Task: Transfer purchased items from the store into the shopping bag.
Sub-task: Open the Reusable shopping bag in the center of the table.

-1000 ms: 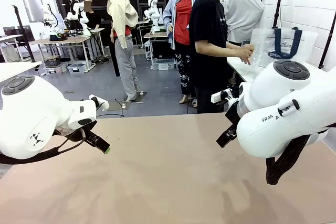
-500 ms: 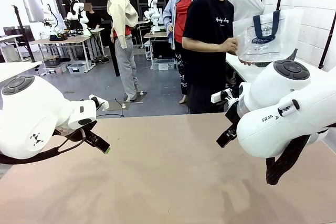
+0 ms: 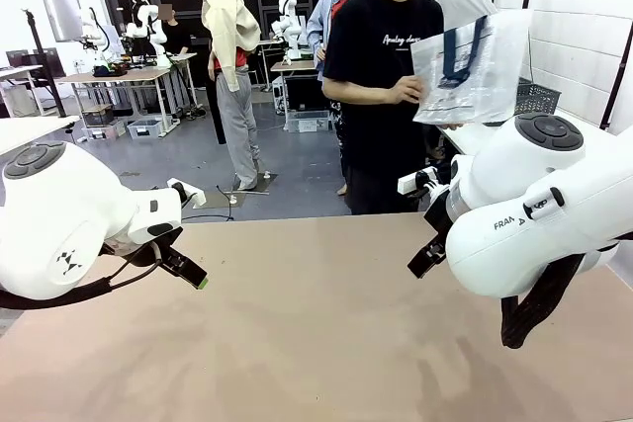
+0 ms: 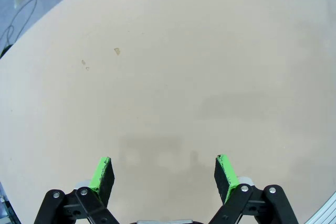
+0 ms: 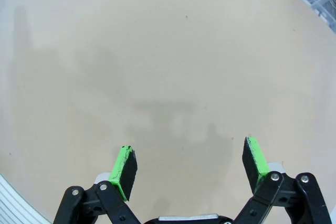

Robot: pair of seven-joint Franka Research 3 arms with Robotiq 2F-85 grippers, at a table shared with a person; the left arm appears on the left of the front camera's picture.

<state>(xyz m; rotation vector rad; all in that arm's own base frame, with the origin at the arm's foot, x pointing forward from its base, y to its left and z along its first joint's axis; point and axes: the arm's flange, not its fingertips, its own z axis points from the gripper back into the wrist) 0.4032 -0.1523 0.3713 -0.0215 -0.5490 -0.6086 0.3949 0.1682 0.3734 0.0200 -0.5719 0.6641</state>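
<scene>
The person in the black T-shirt has turned from the side bench to face the table and has swung the shopping bag (image 3: 473, 68) from the far right toward the middle. It is now held up at chest height, at about 1 o'clock in the front view, beyond the table's far edge. Neither arm has budged.

One of the person's hands (image 3: 406, 93) pinches the bag's near edge; I cannot make out the other. The bag hangs tilted and fairly flat. It is clear, slightly cloudy film with dark navy strap handles and a navy logo patch, and I see nothing inside it. The store (image 3: 537, 98), a dark grey openwork basket, sits on the bench behind at about 2 o'clock. Its contents are hidden from here.

I'd expect the bag to be very light, limp and slick, likely to fold or slide under a pinch. The straps or the reinforced rim look like the surest places to take hold, and the mouth will probably need holding open before anything goes in.

The left gripper (image 4: 165, 174) hangs over bare table (image 3: 316, 343) with its green pads wide apart and nothing between them. The right gripper (image 5: 189, 169) is the same, spread and empty.
</scene>
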